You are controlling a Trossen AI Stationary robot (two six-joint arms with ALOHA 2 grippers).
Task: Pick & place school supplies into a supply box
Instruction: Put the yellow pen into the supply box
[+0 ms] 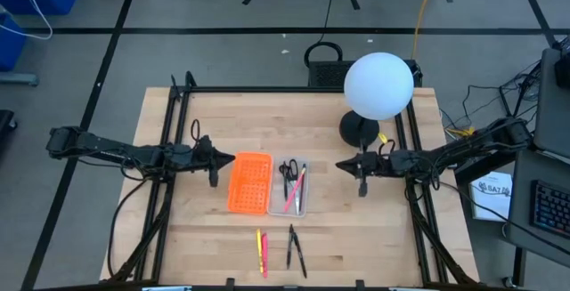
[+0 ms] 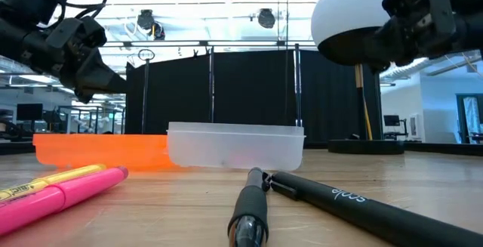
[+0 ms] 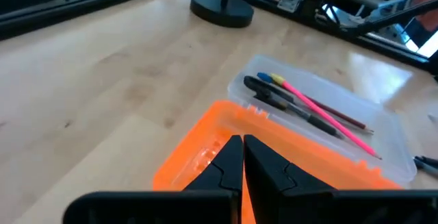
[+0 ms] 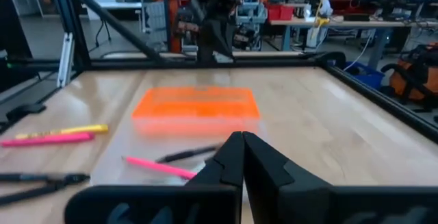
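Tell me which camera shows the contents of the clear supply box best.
The left wrist view: the supply box lies open, showing a pink pencil and dark items. The high view shows them small from above. The low view shows only its frosted wall. The right wrist view shows part of it, behind that arm's own fingers.

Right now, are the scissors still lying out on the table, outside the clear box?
No, in the high view the scissors lie inside the clear supply box, beside a pink pen.

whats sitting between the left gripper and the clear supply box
The orange perforated tray lies between them, its long side against the clear supply box. The left gripper, shut, hovers by the orange tray's outer edge. The high view shows it best.
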